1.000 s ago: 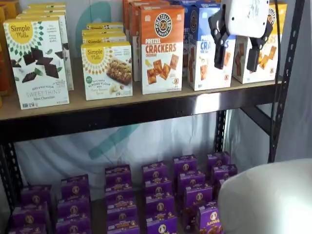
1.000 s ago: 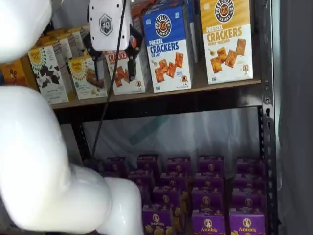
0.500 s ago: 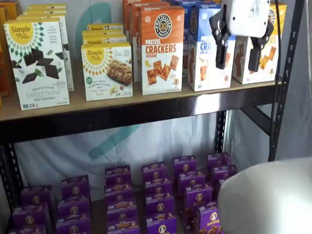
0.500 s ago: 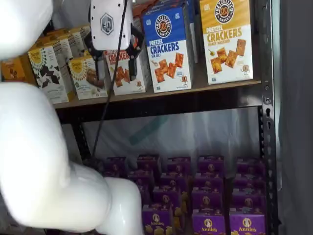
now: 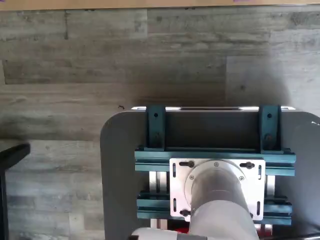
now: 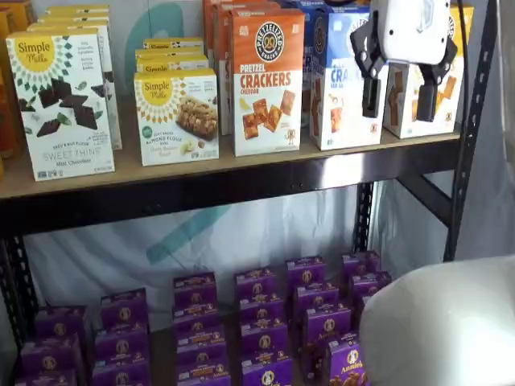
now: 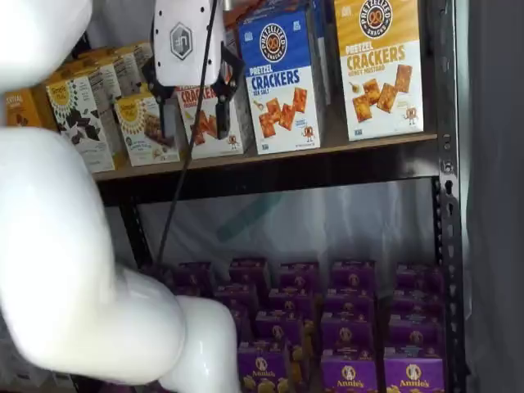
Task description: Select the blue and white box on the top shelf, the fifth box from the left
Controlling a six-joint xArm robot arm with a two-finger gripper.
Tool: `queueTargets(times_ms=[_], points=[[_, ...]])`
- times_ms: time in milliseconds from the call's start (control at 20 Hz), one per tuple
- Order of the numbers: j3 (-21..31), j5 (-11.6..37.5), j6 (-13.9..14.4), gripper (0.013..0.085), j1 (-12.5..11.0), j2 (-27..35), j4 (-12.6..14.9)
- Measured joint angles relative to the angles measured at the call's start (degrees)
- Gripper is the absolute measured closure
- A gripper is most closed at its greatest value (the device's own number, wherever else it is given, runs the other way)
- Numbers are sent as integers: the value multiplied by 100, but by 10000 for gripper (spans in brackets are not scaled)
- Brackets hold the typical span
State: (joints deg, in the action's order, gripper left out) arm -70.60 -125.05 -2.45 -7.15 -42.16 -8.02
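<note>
Pretzel crackers, the blue and white box [image 7: 282, 78], stand upright at the top shelf's [image 7: 270, 160] front edge, face outward for an easy frontal grab, between the orange cheddar box [image 6: 267, 80] and the yellow cracker box [image 7: 378, 65]. Before them hangs the gripper [image 6: 400, 95], fingers spread wide, empty, apparently lining up.

So the top shelf [image 6: 241, 173] carries a row of boxes along its front edge. The pretzel box [image 7: 282, 82] stands between the cheddar box [image 6: 267, 80] on its left and the mustard box [image 7: 378, 70] on its right. The gripper [image 6: 399, 98] hangs in front of the pretzel box. The small boxes [image 6: 261, 326] sit well below the shelf.
</note>
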Motion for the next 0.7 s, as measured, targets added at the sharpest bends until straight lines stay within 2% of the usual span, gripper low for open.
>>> queueTargets(times_ms=[350, 500, 700], points=[[67, 38, -21, 130, -18, -57, -2], [190, 264, -81, 130, -109, -208, -100], [306, 530, -105, 130, -18, -354, 49]])
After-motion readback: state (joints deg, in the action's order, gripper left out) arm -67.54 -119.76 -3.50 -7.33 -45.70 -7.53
